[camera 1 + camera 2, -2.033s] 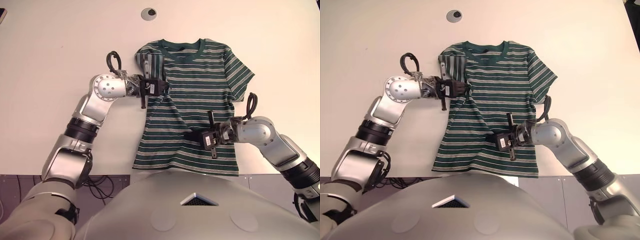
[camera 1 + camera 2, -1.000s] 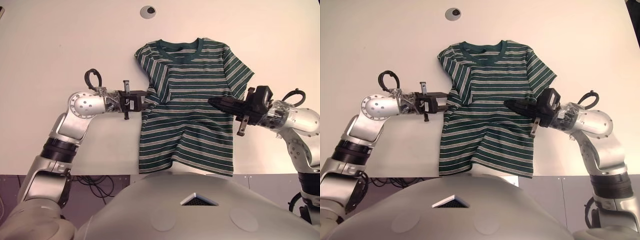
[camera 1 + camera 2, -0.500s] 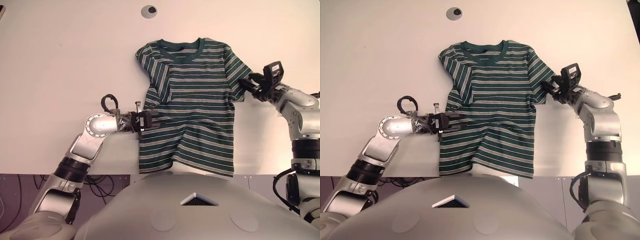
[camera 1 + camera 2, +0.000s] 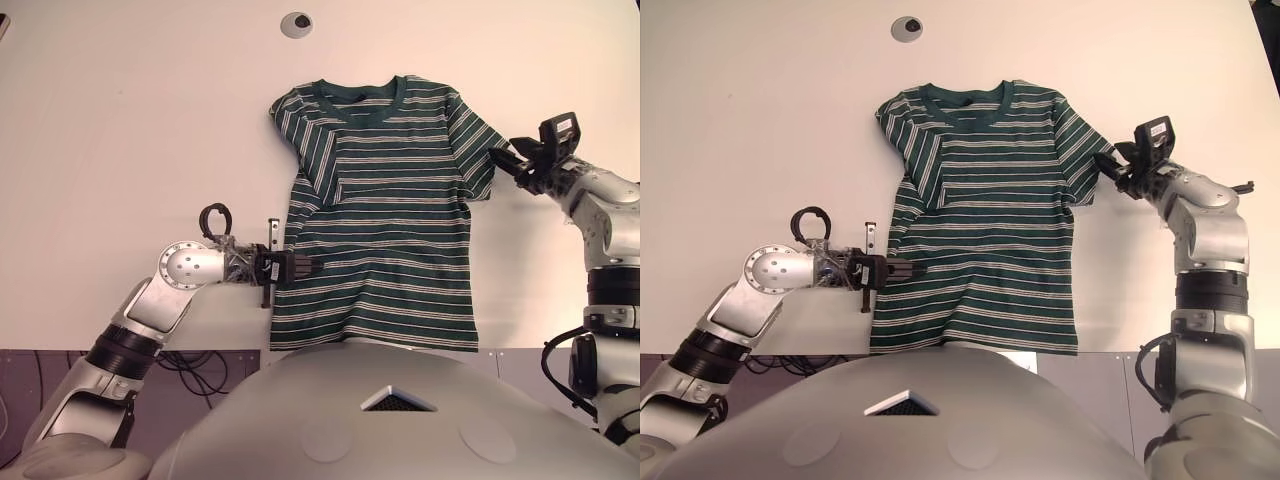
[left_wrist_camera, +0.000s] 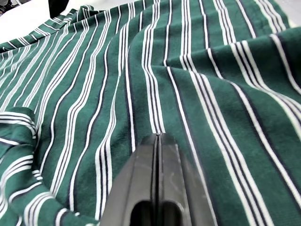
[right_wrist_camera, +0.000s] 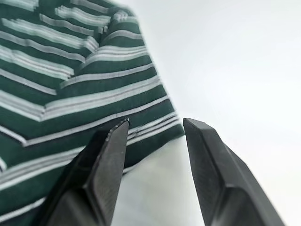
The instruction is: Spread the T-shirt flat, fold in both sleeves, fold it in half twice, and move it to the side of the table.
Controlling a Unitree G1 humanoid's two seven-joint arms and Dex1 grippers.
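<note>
Striped T-shirt [image 4: 390, 200] lay face up on the white table [image 4: 120, 120], collar at the far end, hem at the near edge. Left sleeve [image 4: 305, 140] was already turned in over the chest. Right sleeve [image 4: 478, 140] was still out to the right. Cloth was rumpled along the left side and across the waist.

Left gripper [image 4: 308, 266] sat at the shirt's near-left edge with its fingers pressed fully together and the tip over the fabric. The left wrist view showed no cloth between them, so it appeared to hold nothing.

Right gripper [image 4: 506, 160] was at the outer end of the right sleeve. Its fingers were partly open on either side of the cuff edge, with nothing gripped yet.

Judged step: taking the right sleeve to fold it inward.

Risks, as I read them:
- The cuff lay flat on the table, so the jaws could close on air or catch only the top layer and leave the sleeve half-folded.
- A hard inward pull could drag the whole body leftward, since nothing clamped it down, and that would skew the collar line.
- The rumples on the left side could get locked under the later folds if not smoothed.
- The hem was right at the near edge, so any tug toward the robot could slide it off.
</note>
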